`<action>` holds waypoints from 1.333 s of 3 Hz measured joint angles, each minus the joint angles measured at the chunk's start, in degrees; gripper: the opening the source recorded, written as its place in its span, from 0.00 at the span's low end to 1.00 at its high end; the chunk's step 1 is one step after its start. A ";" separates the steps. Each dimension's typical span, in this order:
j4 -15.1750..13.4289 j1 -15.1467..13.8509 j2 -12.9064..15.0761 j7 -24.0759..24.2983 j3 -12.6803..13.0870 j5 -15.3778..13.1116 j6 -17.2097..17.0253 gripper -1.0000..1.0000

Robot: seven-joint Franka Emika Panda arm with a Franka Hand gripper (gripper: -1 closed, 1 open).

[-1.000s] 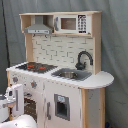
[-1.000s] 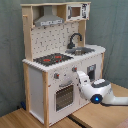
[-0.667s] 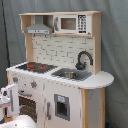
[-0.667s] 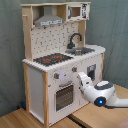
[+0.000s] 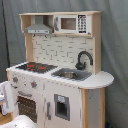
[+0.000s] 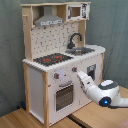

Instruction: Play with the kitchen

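Note:
The kitchen [image 5: 60, 65] is a tall white and light-wood toy with a red-ringed black hob [image 5: 35, 66], a sink [image 5: 70, 75], a black faucet [image 5: 84, 59], a grey hood [image 5: 39, 27] and an upper microwave cabinet [image 5: 72, 23]. In the second exterior view the kitchen [image 6: 50, 40] stands left of centre. There my gripper [image 6: 80, 75] reaches in from the right. Its tip is in front of the kitchen, just right of the windowed oven door [image 6: 64, 96]. In the first exterior view only white arm parts [image 5: 6, 96] show, at the left edge beside the oven door [image 5: 27, 105].
A grey curtain [image 6: 10, 50] hangs behind the kitchen. Wooden boards [image 6: 30, 119] lie under it. The rounded counter end [image 5: 100, 79] sticks out past the sink. My arm's white body with a blue light [image 6: 107, 94] hovers in front of the kitchen's right lower cabinet.
The arm's body has drifted a little toward the second exterior view's right and the first exterior view's left. The tip stays near the oven door. The kitchen has not moved.

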 joint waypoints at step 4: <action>1.21 4.87 -0.14 -24.87 -3.84 -7.50 0.92 1.00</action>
